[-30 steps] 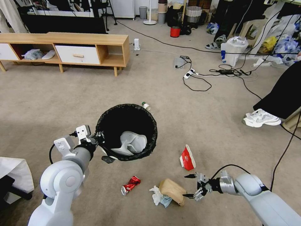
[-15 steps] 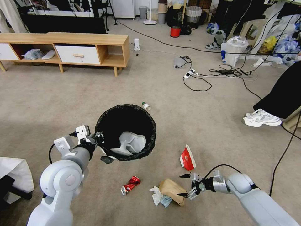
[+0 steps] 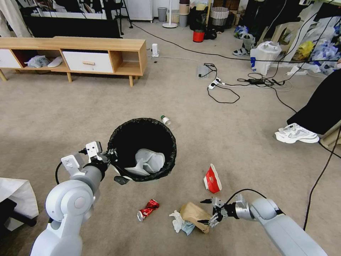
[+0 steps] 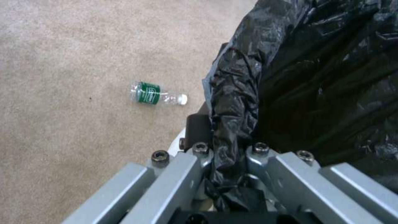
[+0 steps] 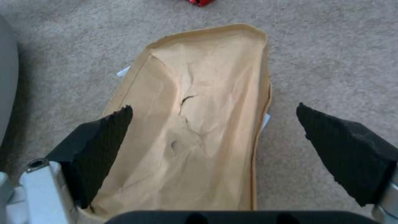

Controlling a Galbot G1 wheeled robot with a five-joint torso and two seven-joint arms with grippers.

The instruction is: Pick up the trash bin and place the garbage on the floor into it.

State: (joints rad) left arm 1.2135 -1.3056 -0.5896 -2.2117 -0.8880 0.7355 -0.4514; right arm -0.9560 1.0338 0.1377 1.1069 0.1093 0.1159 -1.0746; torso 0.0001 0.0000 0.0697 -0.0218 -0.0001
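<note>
The left hand (image 3: 111,156) is pinched on the bag-covered rim of the small round white plastic trash bin lined with crinkly black film (image 3: 142,149). The left wrist view shows black liner bunched between its pressed fingers. Whether the bin is raised off the beige-grey short-pile carpet floor (image 3: 88,106) or rests on it cannot be told. Smooth white plastic pieces lie inside the bin.

The right hand (image 3: 209,212) is low over the floor with its fingers spread. In the right wrist view the two black pads straddle the creased brown cardboard piece (image 5: 199,124); one pad (image 5: 104,137) overlaps the cardboard's edge, the other stands apart over bare carpet. Contact cannot be confirmed.

Step in hand, by judgement: approach to grasp the cardboard, the bin being already secured. The next move calls for closing across the cardboard's width, gently enough that the thin sheet does not buckle out of the grip, then carrying it over the bin mouth.

Other garbage on the floor: a crushed red can (image 3: 148,209), a white tissue with a blue mask (image 3: 178,223) partly tucked under the cardboard, a red-and-white paper carton (image 3: 212,179), and a clear green-labelled plastic bottle (image 4: 156,94) lying beyond the bin.

In the head view the bin hides none of that bottle. The left fingertips are buried in liner.
</note>
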